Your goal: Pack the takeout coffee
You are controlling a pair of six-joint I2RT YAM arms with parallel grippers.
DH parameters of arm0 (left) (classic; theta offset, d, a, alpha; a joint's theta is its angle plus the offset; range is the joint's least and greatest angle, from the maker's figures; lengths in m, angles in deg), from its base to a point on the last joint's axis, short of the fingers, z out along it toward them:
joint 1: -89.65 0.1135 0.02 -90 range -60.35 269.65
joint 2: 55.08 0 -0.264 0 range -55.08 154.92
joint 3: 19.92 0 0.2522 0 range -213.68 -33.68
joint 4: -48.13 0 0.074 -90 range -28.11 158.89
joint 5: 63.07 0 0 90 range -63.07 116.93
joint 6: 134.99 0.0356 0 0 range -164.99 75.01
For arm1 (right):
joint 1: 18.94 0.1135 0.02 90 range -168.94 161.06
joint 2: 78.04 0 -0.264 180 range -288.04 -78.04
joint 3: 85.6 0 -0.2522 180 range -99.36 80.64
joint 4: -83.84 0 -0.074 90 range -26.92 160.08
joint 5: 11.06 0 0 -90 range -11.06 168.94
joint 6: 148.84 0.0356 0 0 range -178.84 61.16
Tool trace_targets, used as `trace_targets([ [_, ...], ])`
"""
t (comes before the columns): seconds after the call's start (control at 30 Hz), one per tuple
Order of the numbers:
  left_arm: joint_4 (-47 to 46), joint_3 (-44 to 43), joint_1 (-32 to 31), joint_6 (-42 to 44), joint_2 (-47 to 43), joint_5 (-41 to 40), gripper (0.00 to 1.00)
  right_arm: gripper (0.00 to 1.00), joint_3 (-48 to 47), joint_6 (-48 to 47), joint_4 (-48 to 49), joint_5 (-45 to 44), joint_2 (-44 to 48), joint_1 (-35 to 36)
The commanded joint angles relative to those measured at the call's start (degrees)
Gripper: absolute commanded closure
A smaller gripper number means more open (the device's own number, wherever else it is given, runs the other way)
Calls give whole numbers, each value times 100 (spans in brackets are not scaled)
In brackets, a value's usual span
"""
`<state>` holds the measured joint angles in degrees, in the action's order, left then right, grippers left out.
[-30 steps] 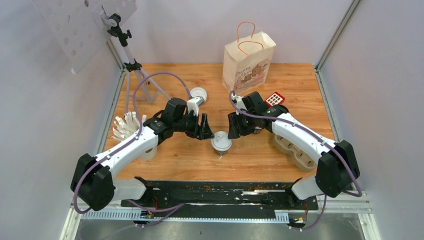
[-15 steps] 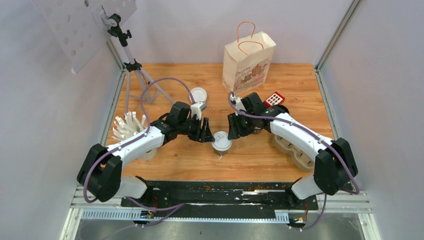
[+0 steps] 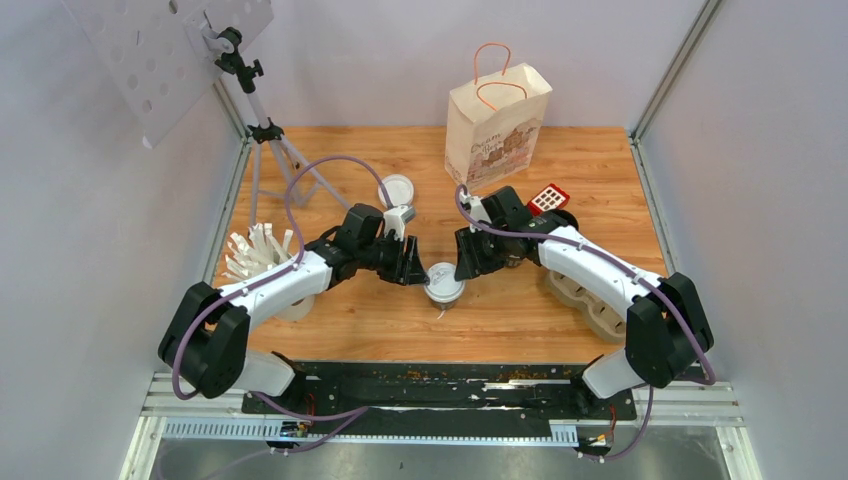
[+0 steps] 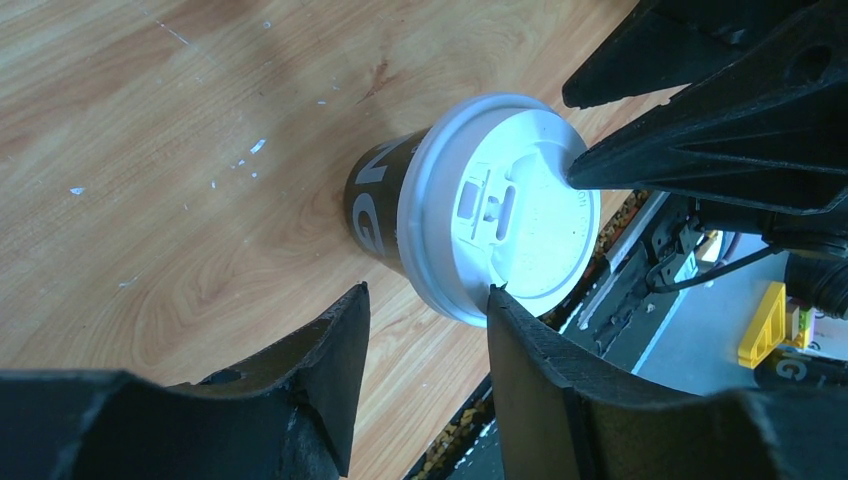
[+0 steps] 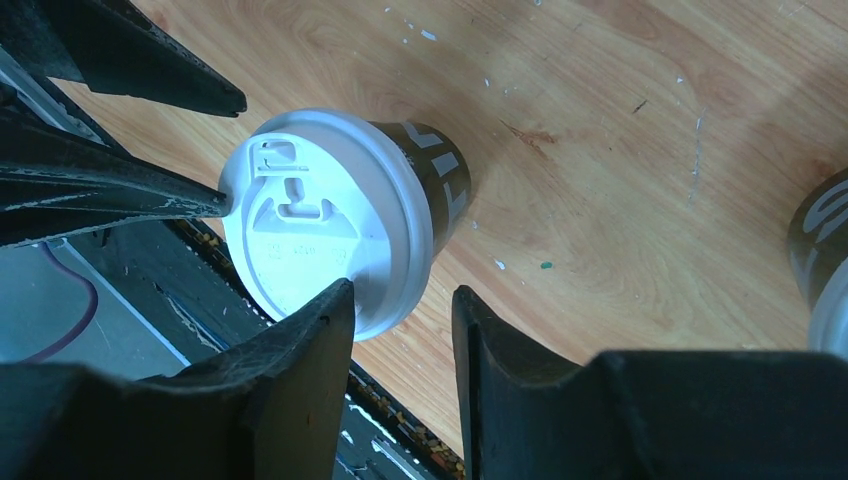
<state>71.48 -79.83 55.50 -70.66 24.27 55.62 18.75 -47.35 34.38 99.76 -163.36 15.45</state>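
A takeout coffee [image 3: 442,283] with dark printed sides and a white sip lid stands mid-table, also seen as the coffee [image 4: 500,215] and the coffee [image 5: 320,225] in the wrist views. My left gripper [image 3: 412,265] is just left of it, open [image 4: 427,290], one fingertip at the lid's rim and nothing between the jaws. My right gripper [image 3: 466,262] is just right of it, open [image 5: 403,290], with one finger overlapping the rim. A second dark cup [image 5: 825,255] shows at the right edge of the right wrist view.
A paper bag [image 3: 497,125] with handles stands at the back. A pulp cup carrier [image 3: 590,300] lies under the right arm. A white-lidded round thing [image 3: 397,188] sits behind the left gripper, a tripod [image 3: 270,150] back left, white sticks [image 3: 255,255] left.
My left arm has drawn in a little toward the coffee and its jaws have narrowed. The right jaws narrowed slightly. The coffee has not moved.
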Motion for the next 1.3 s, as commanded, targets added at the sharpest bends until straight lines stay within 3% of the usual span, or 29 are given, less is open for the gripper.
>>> trace_targets([
  [0.0,-145,36,-39,146,49,4,47,60,-10,-65,81,-29,-25,-18],
  [0.13,-178,19,-39,73,40,102,47,55,-128,-12,-62,-38,33,-14],
  [0.27,-304,5,-37,-61,-37,139,39,53,-208,30,-154,-29,130,-19],
  [0.43,-461,-50,-38,-154,19,197,35,53,-167,120,-164,79,195,-14],
  [0.73,-633,-119,-38,-139,262,236,35,52,-90,151,-78,167,274,-13],
  [1.0,-614,-260,-39,-51,396,261,36,46,-136,218,-148,95,288,-24],
  [1.27,-598,-289,-39,-43,463,332,39,51,-379,262,-291,9,322,-21],
])
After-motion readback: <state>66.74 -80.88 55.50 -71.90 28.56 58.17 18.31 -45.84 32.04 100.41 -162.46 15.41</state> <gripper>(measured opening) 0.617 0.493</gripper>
